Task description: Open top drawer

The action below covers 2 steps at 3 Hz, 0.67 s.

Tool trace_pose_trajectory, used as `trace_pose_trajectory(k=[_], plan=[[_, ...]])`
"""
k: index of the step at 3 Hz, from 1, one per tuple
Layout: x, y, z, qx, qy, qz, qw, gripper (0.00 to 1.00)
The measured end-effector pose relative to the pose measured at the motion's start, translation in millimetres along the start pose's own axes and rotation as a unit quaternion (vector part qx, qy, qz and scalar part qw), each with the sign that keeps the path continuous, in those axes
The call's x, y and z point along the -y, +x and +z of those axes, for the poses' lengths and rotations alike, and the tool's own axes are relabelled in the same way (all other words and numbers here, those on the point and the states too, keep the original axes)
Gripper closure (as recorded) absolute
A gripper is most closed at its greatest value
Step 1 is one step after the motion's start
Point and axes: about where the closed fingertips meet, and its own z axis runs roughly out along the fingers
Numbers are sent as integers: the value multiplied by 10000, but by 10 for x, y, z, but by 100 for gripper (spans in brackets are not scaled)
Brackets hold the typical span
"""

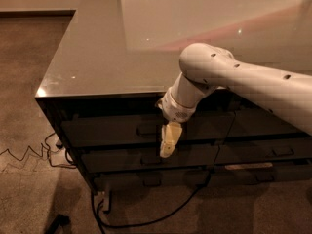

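The gripper [168, 141] hangs pointing down at the cabinet's near face, just right of the centre pull [146, 129] on the top drawer [102, 129], which sits shut under the glossy countertop [107, 52]. Gripper spread or closed? Spread.

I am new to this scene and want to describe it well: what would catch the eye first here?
First the thick white robot arm, reaching in from the picture's right across the cabinet's front. Its pale yellowish claw hangs pointing down before the wide dark grey top drawer, close beside its small rectangular centre pull. Next, the glossy grey cabinet top with its bright reflection, and black cables on the carpet below.
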Motion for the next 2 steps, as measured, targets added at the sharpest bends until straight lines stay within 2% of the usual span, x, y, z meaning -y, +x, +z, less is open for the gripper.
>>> trace_pose_trajectory(k=[1,2], plan=[[-7,-12,9,-3,-8,-21,10000,0],[60,69,200,-123,-119,66,9998,0]])
